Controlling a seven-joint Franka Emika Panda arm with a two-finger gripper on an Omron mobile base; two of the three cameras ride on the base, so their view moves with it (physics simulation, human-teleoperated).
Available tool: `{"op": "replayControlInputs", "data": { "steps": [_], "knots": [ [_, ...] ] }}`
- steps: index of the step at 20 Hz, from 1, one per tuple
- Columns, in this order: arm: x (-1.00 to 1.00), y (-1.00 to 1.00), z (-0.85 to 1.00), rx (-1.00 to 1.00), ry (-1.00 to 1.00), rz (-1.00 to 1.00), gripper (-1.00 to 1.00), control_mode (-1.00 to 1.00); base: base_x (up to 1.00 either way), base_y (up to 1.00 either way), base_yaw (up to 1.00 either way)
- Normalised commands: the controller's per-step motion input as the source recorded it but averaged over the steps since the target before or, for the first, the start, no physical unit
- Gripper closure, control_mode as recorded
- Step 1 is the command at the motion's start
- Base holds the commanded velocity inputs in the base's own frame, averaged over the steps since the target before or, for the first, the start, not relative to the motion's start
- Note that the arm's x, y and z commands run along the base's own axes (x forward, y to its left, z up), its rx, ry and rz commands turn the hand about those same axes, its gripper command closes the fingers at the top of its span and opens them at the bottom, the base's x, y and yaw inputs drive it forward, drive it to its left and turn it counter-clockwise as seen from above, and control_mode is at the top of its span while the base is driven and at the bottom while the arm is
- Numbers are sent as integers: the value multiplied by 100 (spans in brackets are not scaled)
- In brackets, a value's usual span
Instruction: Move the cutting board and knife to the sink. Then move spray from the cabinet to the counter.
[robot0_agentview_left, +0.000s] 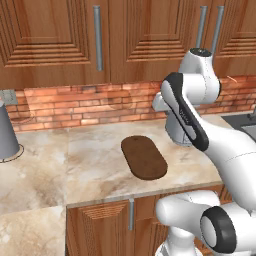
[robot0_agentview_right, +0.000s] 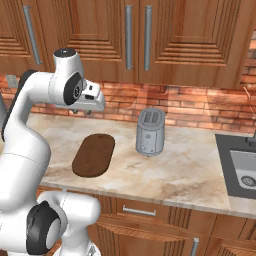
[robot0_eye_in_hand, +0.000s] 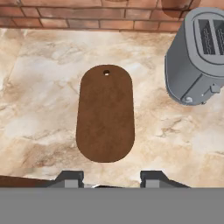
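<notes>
The cutting board (robot0_agentview_left: 144, 157) (robot0_agentview_right: 94, 154) (robot0_eye_in_hand: 105, 114), a dark brown oval with a small hole at its far end, lies flat on the counter (robot0_agentview_right: 170, 175). My gripper (robot0_agentview_right: 81, 112) (robot0_eye_in_hand: 111, 177) hangs above the board's near end, open, nothing between its fingertips (robot0_eye_in_hand: 70, 176). The sink (robot0_agentview_right: 244, 172) (robot0_agentview_left: 245, 121) sits in its dark grey surround at the far right. The cabinet (robot0_agentview_left: 55, 40) (robot0_agentview_right: 170, 35) doors are closed, so the spray is hidden. The knife is out of view.
A grey toaster (robot0_agentview_right: 150, 131) (robot0_eye_in_hand: 197, 57) stands just right of the board. A grey cone-shaped vessel (robot0_agentview_left: 7, 135) stands at the counter's far left. A brick wall (robot0_agentview_left: 85, 105) backs the counter. Long grey handles (robot0_agentview_left: 98, 37) hang on the doors.
</notes>
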Motion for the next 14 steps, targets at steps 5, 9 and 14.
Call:
{"op": "replayControlInputs", "data": {
  "steps": [5, 9, 14],
  "knots": [
    [0, 18, -36, -1, 0, 0, -100, -100, 0, 0, 0],
    [-1, 37, -73, 0, 0, -2, -100, -100, 0, 0, 0],
    [1, 26, -54, 0, 0, -1, -100, -100, 0, 0, 0]
  ]
}}
